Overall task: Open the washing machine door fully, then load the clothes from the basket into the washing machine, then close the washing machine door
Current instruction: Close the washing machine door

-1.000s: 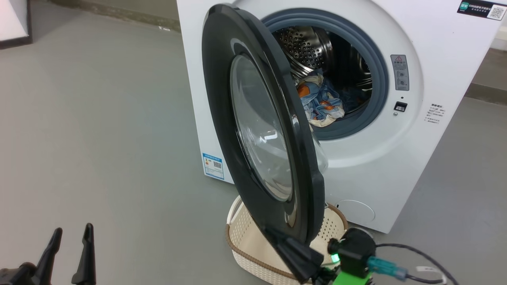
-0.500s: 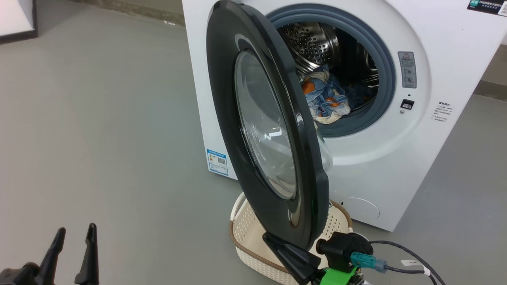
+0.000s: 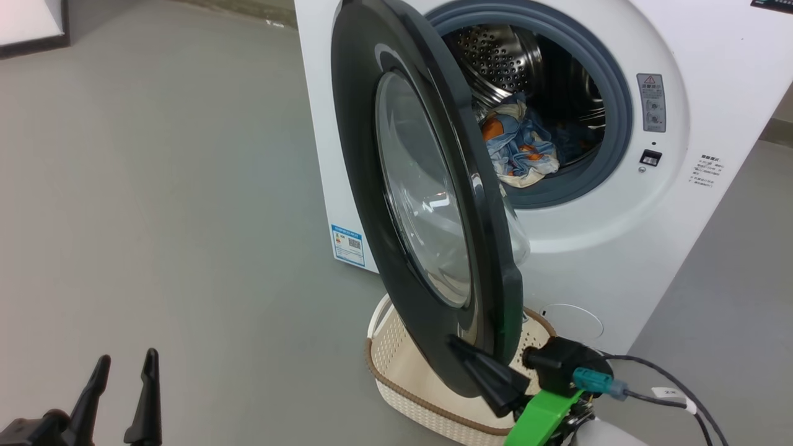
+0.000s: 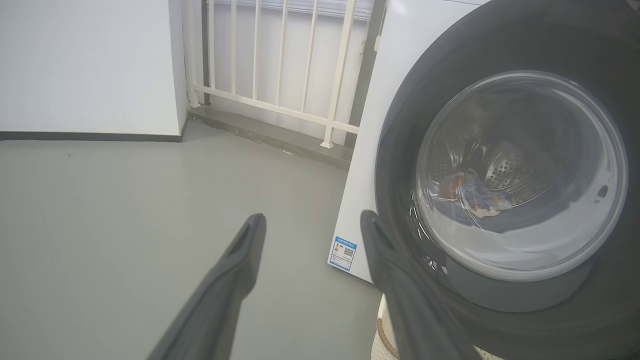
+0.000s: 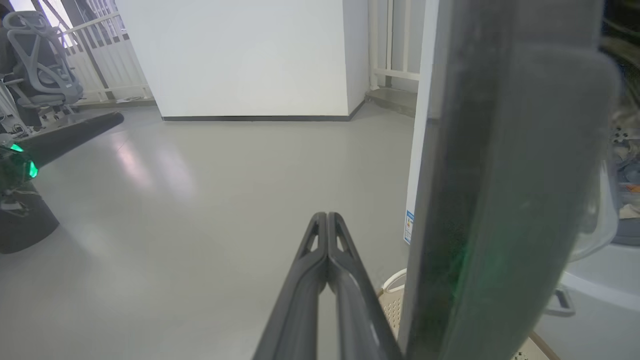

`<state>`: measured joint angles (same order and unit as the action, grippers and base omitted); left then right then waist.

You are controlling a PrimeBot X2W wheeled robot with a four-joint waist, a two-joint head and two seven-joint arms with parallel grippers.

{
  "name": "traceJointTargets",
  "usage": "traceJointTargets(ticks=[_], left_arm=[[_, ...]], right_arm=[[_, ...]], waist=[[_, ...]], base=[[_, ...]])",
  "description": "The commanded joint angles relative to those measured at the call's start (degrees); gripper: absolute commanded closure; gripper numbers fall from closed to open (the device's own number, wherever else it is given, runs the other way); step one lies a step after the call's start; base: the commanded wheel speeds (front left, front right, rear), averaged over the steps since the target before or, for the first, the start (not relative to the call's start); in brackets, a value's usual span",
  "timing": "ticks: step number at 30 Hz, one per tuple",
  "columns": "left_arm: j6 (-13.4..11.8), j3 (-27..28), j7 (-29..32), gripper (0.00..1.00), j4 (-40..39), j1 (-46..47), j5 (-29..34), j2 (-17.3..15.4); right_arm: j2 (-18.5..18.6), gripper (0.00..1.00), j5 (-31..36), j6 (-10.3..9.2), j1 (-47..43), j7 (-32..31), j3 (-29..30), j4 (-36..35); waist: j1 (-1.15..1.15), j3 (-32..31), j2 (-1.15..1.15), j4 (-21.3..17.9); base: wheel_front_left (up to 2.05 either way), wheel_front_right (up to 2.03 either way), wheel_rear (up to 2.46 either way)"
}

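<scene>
The white washing machine [image 3: 619,260] has its black-rimmed door [image 3: 396,186] half open, edge towards me. The clothes [image 3: 517,148], blue and cream with orange prints, lie in the steel drum; they also show through the door glass [image 4: 472,192]. The cream basket [image 3: 396,353] sits on the floor under the door, and the part I see holds nothing. My right gripper [image 3: 461,344] is shut, its fingers [image 5: 326,216] at the outer face of the door's lower rim [image 5: 490,175]; I cannot tell if they touch. My left gripper [image 3: 127,362] is open and holds nothing, well left of the door [image 4: 520,175].
Grey floor spreads to the left of the machine. A white wall block [image 5: 240,60] and a white railing [image 4: 280,55] stand behind. An office chair [image 5: 35,75] is at the far left in the right wrist view. A cable [image 3: 669,387] trails from my right wrist.
The whole head picture has shifted to the right, so the camera moved. My right gripper sits slightly lower against the door's lower rim. The left gripper stays open.
</scene>
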<state>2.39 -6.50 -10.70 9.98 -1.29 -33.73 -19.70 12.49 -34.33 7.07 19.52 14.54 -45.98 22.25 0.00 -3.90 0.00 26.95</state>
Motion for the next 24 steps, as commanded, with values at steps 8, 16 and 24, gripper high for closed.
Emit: traceJointTargets(ticks=[8,16,24], left_arm=[[-0.14,1.0,-0.05,0.0,-0.89,4.14,-0.39,-1.38],[0.26,-0.08,0.25,0.0,-0.64,5.44,-0.58,-1.07],[0.62,-1.01,-0.4,0.0,-0.22,7.01,-0.79,-0.26]], right_arm=[[0.6,1.0,0.1,0.42,1.57,0.46,1.75,0.38],[1.54,1.0,0.52,0.42,2.69,0.46,5.67,0.77],[3.48,1.0,1.52,0.42,4.17,0.46,12.89,0.76]], waist=[[0.0,0.64,0.0,0.52],[0.0,2.85,0.0,-0.39],[0.0,5.94,0.0,-2.18]], base=[[0.0,0.0,0.0],[0.0,0.0,0.0],[0.0,0.0,0.0]])
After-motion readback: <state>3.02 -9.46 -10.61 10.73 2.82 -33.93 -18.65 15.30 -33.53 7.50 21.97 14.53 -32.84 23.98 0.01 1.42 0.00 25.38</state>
